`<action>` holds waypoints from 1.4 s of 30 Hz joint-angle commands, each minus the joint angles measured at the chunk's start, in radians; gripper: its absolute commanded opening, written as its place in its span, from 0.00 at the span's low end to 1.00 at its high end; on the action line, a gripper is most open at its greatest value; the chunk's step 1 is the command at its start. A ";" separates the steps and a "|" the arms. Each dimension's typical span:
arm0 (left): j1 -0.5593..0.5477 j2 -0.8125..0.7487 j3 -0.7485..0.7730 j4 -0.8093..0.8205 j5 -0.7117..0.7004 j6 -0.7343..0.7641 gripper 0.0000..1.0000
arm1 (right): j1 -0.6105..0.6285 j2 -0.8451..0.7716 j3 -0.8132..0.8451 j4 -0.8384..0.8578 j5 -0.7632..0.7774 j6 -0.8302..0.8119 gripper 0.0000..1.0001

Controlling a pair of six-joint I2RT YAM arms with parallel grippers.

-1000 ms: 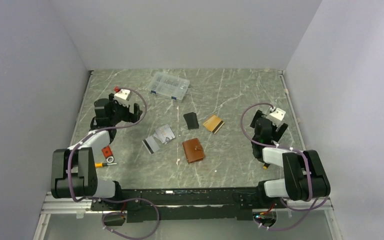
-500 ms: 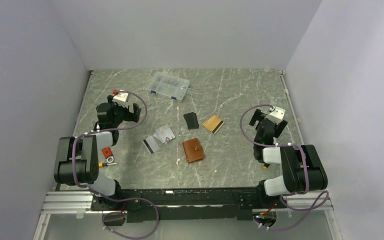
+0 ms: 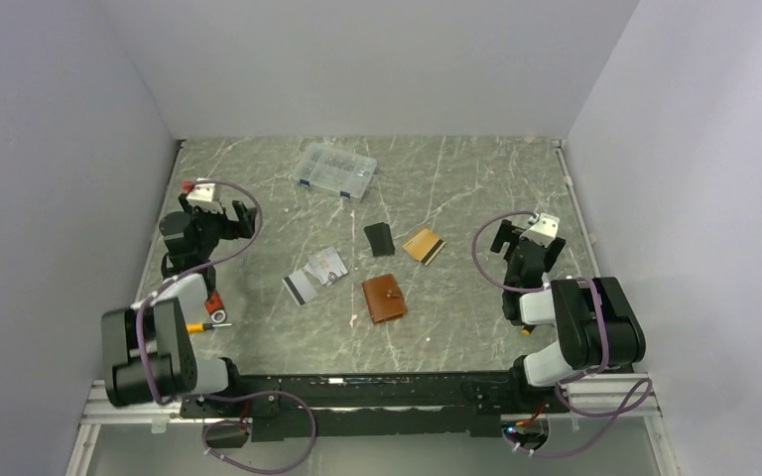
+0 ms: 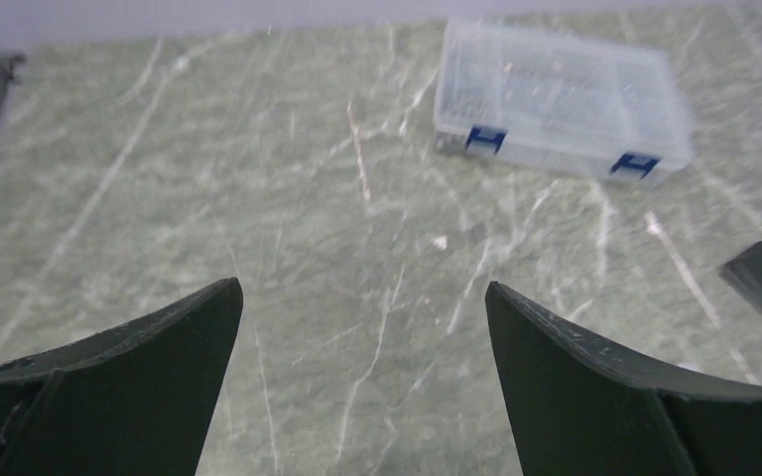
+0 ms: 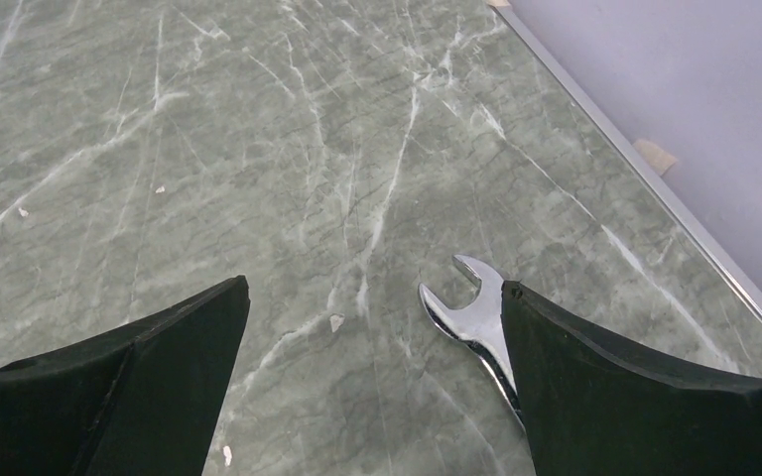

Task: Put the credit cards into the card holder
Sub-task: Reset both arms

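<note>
Hovering apart, agape: left end effector (image 4: pixel 362 286), right end effector (image 5: pixel 375 285)

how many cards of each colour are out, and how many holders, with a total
silver cards: 2 (the farther one may be a stack; cannot tell)
orange card: 1
black card or sleeve: 1
holder: 1
total: 5

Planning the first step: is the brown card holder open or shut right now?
Shut. The card holder lies flat as one closed brown slab, its small strap across the cover and no inner sleeves showing.
</note>
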 commanded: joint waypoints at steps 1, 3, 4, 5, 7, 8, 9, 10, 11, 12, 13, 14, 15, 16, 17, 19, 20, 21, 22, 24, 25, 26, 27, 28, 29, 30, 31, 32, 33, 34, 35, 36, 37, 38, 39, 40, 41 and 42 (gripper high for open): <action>0.017 -0.154 0.045 -0.226 0.135 -0.010 1.00 | -0.005 -0.006 0.002 0.066 -0.018 -0.004 1.00; 0.017 -0.165 -0.033 -0.154 0.103 0.062 0.99 | -0.005 -0.011 0.002 0.053 -0.019 0.001 1.00; 0.017 -0.175 -0.074 -0.105 0.066 0.083 0.99 | -0.005 -0.008 0.002 0.058 -0.018 -0.002 1.00; 0.019 -0.180 -0.109 -0.051 0.044 0.087 1.00 | -0.005 -0.009 0.002 0.061 -0.018 -0.003 1.00; 0.019 -0.174 -0.160 0.015 0.050 0.105 0.99 | -0.005 -0.010 0.002 0.056 -0.019 -0.001 1.00; 0.018 -0.159 -0.185 0.078 0.050 0.096 0.99 | -0.006 -0.009 0.001 0.060 -0.018 -0.003 1.00; 0.017 -0.153 -0.164 0.052 0.054 0.097 0.99 | -0.005 -0.008 0.001 0.062 -0.018 -0.004 1.00; 0.015 -0.145 -0.130 -0.021 0.044 0.116 0.99 | -0.006 -0.010 0.001 0.059 -0.017 -0.003 1.00; 0.006 -0.118 -0.108 -0.032 0.014 0.108 0.99 | -0.006 -0.008 0.001 0.061 -0.017 -0.003 1.00; 0.001 -0.094 -0.078 -0.060 -0.008 0.100 1.00 | -0.006 -0.008 0.001 0.063 -0.017 -0.003 1.00; -0.008 -0.082 -0.048 -0.115 -0.025 0.106 0.99 | -0.006 -0.010 -0.003 0.068 -0.018 -0.006 1.00; -0.019 -0.075 -0.042 -0.127 -0.024 0.118 1.00 | -0.006 -0.012 -0.013 0.090 -0.023 -0.012 1.00; -0.033 -0.083 -0.055 -0.114 -0.028 0.129 1.00 | -0.005 -0.013 -0.029 0.117 -0.029 -0.016 1.00; -0.053 -0.105 -0.080 -0.094 -0.056 0.141 0.99 | -0.004 -0.017 -0.040 0.133 -0.033 -0.018 1.00; -0.077 -0.137 -0.107 -0.060 -0.082 0.158 0.99 | -0.005 -0.019 -0.045 0.140 -0.035 -0.019 1.00; -0.109 -0.164 -0.178 0.051 -0.141 0.171 0.99 | -0.004 -0.020 -0.050 0.151 -0.039 -0.021 1.00; -0.115 -0.147 -0.244 0.205 -0.140 0.171 0.99 | -0.004 -0.020 -0.050 0.147 -0.039 -0.019 1.00; -0.120 -0.100 -0.339 0.361 -0.136 0.179 0.99 | -0.004 -0.019 -0.050 0.148 -0.039 -0.021 1.00; -0.121 -0.036 -0.361 0.533 -0.128 0.163 0.99 | -0.003 -0.019 -0.049 0.148 -0.039 -0.021 1.00; -0.117 -0.093 -0.277 0.283 -0.161 0.164 0.99 | -0.004 -0.017 -0.040 0.130 -0.034 -0.014 1.00; -0.112 -0.054 -0.263 0.297 -0.162 0.150 0.99 | -0.005 -0.014 -0.028 0.108 -0.032 -0.009 1.00; -0.095 -0.044 -0.281 0.363 -0.141 0.120 0.99 | -0.005 -0.010 -0.015 0.084 -0.028 -0.003 1.00; -0.091 -0.075 -0.281 0.312 -0.135 0.141 0.99 | -0.008 -0.006 0.005 0.051 -0.027 0.003 1.00; -0.093 -0.082 -0.289 0.326 -0.136 0.140 0.99 | -0.010 -0.005 0.008 0.048 -0.031 0.004 1.00; -0.094 -0.060 -0.301 0.384 -0.135 0.129 0.99 | -0.014 -0.006 0.006 0.052 -0.037 0.005 1.00; -0.094 -0.053 -0.297 0.365 -0.136 0.127 0.99 | -0.015 -0.005 0.007 0.050 -0.039 0.006 1.00; -0.095 -0.065 -0.268 0.285 -0.142 0.138 0.99 | -0.016 -0.007 0.006 0.050 -0.039 0.005 1.00; -0.096 -0.070 -0.259 0.272 -0.148 0.141 1.00 | -0.016 -0.008 0.004 0.051 -0.040 0.005 1.00; -0.098 -0.058 -0.278 0.334 -0.145 0.132 0.99 | -0.016 -0.008 0.002 0.055 -0.040 0.004 1.00; -0.098 -0.052 -0.285 0.358 -0.140 0.132 0.99 | -0.017 -0.008 0.004 0.052 -0.039 0.005 1.00; -0.097 -0.062 -0.269 0.312 -0.136 0.137 0.99 | -0.016 -0.009 0.004 0.053 -0.039 0.005 1.00; -0.098 -0.072 -0.265 0.280 -0.139 0.144 0.99 | -0.016 -0.008 0.004 0.053 -0.039 0.004 1.00; -0.098 -0.066 -0.267 0.289 -0.135 0.142 1.00 | -0.017 -0.011 0.004 0.053 -0.039 0.003 1.00; -0.099 -0.055 -0.271 0.318 -0.137 0.138 0.99 | -0.016 -0.011 0.002 0.053 -0.039 0.003 1.00; -0.098 -0.050 -0.270 0.329 -0.139 0.135 0.99 | -0.016 -0.012 0.001 0.056 -0.035 0.000 1.00; -0.098 -0.055 -0.265 0.307 -0.137 0.139 0.99 | -0.015 -0.012 0.000 0.059 -0.034 -0.003 1.00; -0.098 -0.061 -0.262 0.289 -0.137 0.142 0.99 | -0.015 -0.013 -0.001 0.059 -0.032 -0.004 1.00; -0.098 -0.062 -0.263 0.286 -0.138 0.144 0.99 | -0.015 -0.013 -0.001 0.060 -0.031 -0.005 1.00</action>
